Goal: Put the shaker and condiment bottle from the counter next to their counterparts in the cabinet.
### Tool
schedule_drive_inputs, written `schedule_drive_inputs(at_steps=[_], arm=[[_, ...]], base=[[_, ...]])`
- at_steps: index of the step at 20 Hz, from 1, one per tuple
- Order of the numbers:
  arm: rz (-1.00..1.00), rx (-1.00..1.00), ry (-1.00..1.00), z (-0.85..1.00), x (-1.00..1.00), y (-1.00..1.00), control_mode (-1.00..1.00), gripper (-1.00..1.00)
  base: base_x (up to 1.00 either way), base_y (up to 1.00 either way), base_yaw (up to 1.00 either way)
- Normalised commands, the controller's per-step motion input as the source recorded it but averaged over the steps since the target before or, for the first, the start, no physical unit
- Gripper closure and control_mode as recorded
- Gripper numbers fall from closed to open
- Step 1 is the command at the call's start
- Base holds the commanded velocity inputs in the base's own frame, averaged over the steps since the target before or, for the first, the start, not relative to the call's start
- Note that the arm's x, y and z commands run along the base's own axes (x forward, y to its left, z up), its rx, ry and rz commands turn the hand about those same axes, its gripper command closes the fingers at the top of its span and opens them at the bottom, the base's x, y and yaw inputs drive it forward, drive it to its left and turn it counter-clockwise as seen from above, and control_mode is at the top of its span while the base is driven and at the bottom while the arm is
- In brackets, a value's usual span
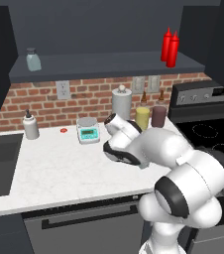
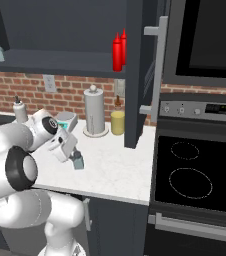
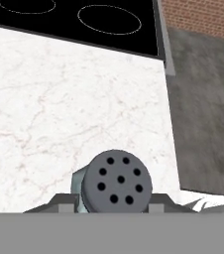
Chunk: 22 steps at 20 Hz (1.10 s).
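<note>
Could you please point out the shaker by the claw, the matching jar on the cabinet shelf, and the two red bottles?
shaker (image 3: 115, 182): hand view, on its perforated dark cap.
matching jar (image 1: 33, 61): left base view, on its pale body.
red bottles (image 1: 170, 47): left base view, on a bottle's body.

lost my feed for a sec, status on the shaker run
End effector shut on shaker, low over the counter. Two red bottles together on the cabinet shelf. Nothing blocking nearby.

Base cameras flank the counter (image 1: 59, 168); hand camera looks closely down.
</note>
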Motion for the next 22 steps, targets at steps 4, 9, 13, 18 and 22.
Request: schedule_drive_inputs(at_steps=[4, 9, 13, 18, 22], arm=[[0.01, 0.00, 0.00, 0.86, -0.25, 0.00, -1.00, 1.00], [0.10, 0.00, 0.00, 0.79, -0.34, 0.06, -1.00, 1.00], [0.16, 0.00, 0.00, 0.76, -0.43, 0.01, -1.00, 1.00], [0.27, 0.00, 0.00, 0.65, -0.38, 0.02, -1.00, 1.00], [0.34, 0.00, 0.00, 0.50, -0.25, 0.12, -1.00, 1.00]], base=[[0.00, 0.00, 0.00], [0.00, 0.00, 0.00], [0.00, 0.00, 0.00], [0.00, 0.00, 0.00], [0.00, 0.00, 0.00]])
